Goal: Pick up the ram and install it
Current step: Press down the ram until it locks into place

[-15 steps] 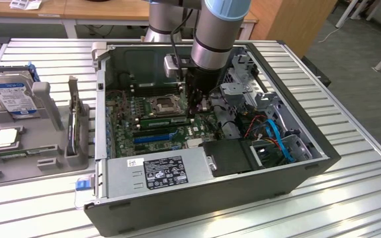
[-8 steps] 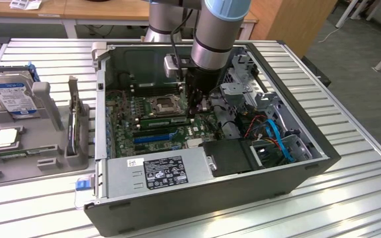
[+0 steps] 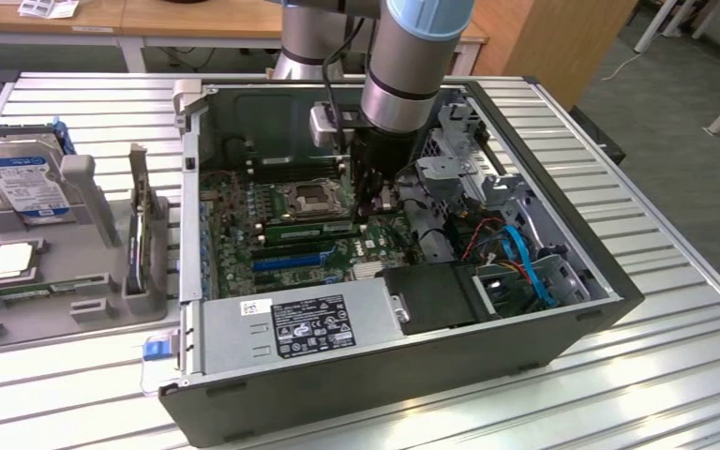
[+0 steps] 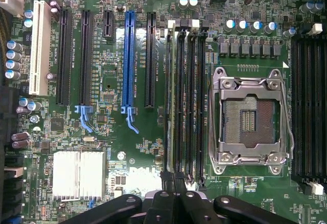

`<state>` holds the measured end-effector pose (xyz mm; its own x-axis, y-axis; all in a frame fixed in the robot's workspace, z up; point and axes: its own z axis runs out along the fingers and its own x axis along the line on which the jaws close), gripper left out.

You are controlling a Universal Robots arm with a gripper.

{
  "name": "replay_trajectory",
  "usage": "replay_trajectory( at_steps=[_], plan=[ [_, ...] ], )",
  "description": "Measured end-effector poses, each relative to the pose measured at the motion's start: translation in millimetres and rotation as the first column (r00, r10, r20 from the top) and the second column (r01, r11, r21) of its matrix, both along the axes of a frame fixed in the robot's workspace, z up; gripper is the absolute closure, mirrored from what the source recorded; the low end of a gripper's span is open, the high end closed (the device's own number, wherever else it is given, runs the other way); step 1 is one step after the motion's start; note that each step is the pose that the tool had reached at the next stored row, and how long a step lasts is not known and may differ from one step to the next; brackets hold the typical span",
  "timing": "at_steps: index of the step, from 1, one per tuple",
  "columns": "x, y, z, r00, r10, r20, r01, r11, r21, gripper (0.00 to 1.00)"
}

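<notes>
Ribbed metal slats form the desk (image 3: 660,309) under an open computer case (image 3: 561,333), and from there we look inward to the claw (image 4: 173,183), which we see reaching down into the case over the motherboard (image 4: 112,81). We see its jaws clenched together, their tips right at the end of the bank of black memory slots. The ram (image 4: 169,96), a thin green stick seen edge-on, stands upright in the outermost slot of that bank, and the claw touches or nearly touches its end. Just beside the slots lies the empty CPU socket (image 4: 250,119) with its silver frame. Outside the case, toward the exterior view's left, a grey tray (image 3: 48,281) holds a blue-labelled hard drive (image 3: 20,178) and a square silver chip (image 3: 7,258).
</notes>
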<state>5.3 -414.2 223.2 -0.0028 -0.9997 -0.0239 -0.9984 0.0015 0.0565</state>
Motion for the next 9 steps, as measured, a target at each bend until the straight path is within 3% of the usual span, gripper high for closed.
replay_trajectory(
  at_steps=[9],
  plan=[
    [0.1, 0.0, -0.6, 1.0000, 0.000, 0.0000, 0.000, 1.0000, -0.0001, 0.90]
  ],
)
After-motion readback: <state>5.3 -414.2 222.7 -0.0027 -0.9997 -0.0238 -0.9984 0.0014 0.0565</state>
